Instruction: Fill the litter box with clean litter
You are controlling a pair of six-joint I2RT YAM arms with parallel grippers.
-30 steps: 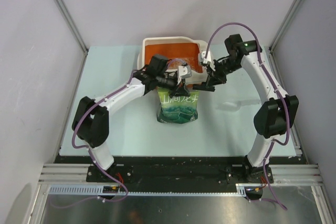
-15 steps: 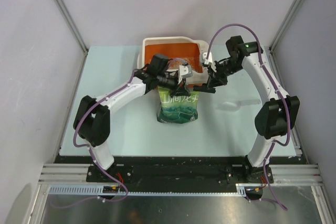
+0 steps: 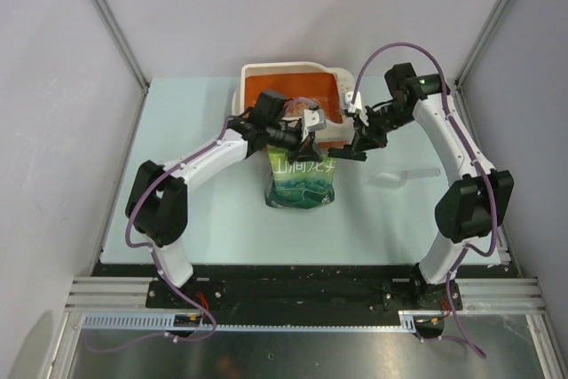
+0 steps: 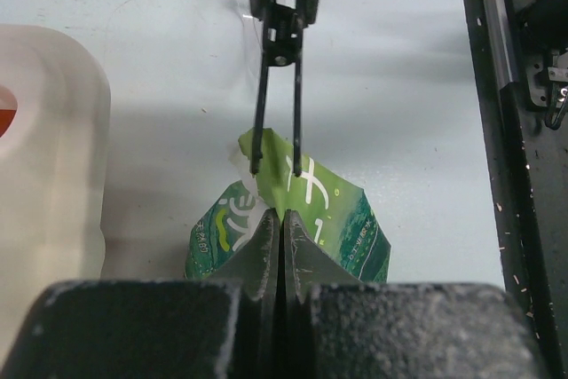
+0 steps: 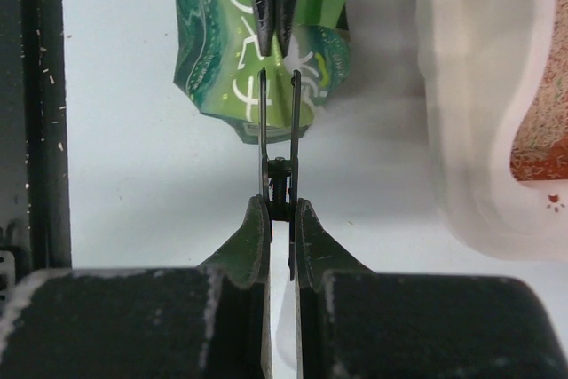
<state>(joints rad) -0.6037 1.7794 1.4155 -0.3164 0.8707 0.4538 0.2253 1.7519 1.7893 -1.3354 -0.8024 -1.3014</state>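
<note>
Room: we see pale grey walls point(image 3: 266, 6) closing in the back and both sides, with metal posts slanting along the corners.
Table: a pale blue-green top point(image 3: 177, 148), matt and lightly scuffed.
Base rail: a black speckled strip point(image 3: 293, 277) runs along the near edge under both arm bases.
Litter box: the litter box point(image 3: 284, 67) sits at the far middle of the table, cream rim around an orange inside. From above we find its near end hidden by the left wrist.
Pouch: a green pouch point(image 3: 302, 185) with white characters stands just beside the box's near rim, between the two grippers.
Left gripper: the left gripper point(image 4: 281, 215) has its fingers pressed together, pinching the pouch's top edge.
Right gripper: the right gripper point(image 5: 281, 206) is clamped on the pivot end of a thin black two-bladed tool point(image 5: 280, 130).
Tool blades: slightly apart, tips reaching the pouch's top edge, facing the left fingers. We cannot tell whether the tips touch it.
Cable: a purple cable point(image 3: 390, 46) loops above the right arm.
Unclear: a faint translucent shape point(image 3: 395, 179) lies on the table right of the pouch; we cannot tell what it is.
</note>
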